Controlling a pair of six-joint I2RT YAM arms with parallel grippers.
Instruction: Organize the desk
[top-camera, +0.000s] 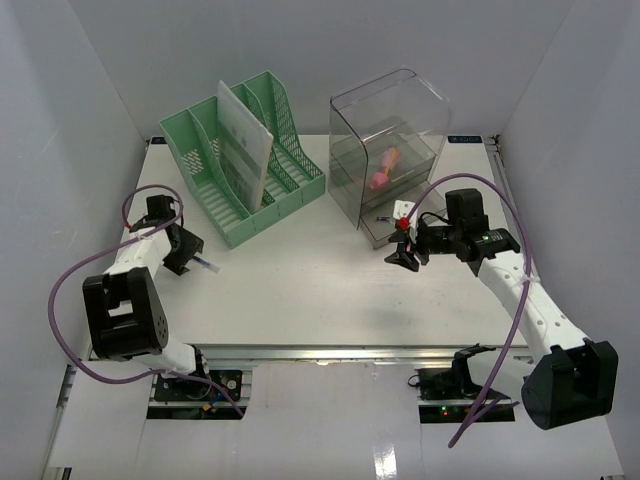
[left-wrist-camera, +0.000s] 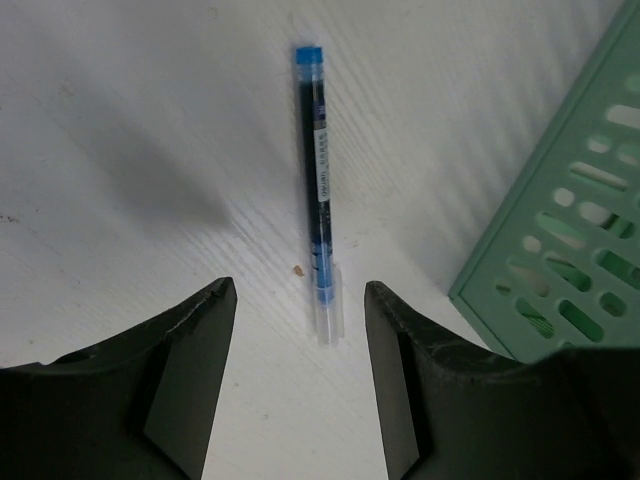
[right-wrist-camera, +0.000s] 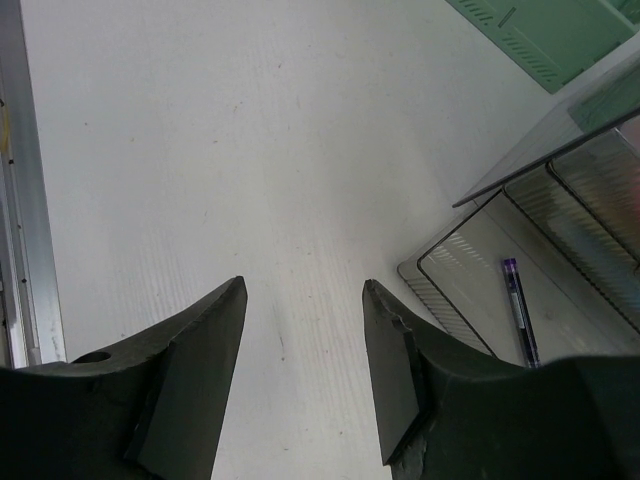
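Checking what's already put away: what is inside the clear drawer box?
The clear drawer box holds a pink and orange item in an upper drawer and a purple-tipped pen in its pulled-out bottom drawer. Anything further back is blurred by the plastic.

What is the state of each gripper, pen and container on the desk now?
blue pen: lying flat on the desk.
left gripper: open, jaws either side of the pen's end, not touching.
right gripper: open, empty.
drawer box: bottom drawer pulled out.
purple pen: lying in that drawer.
file rack: upright, sheet in one slot.
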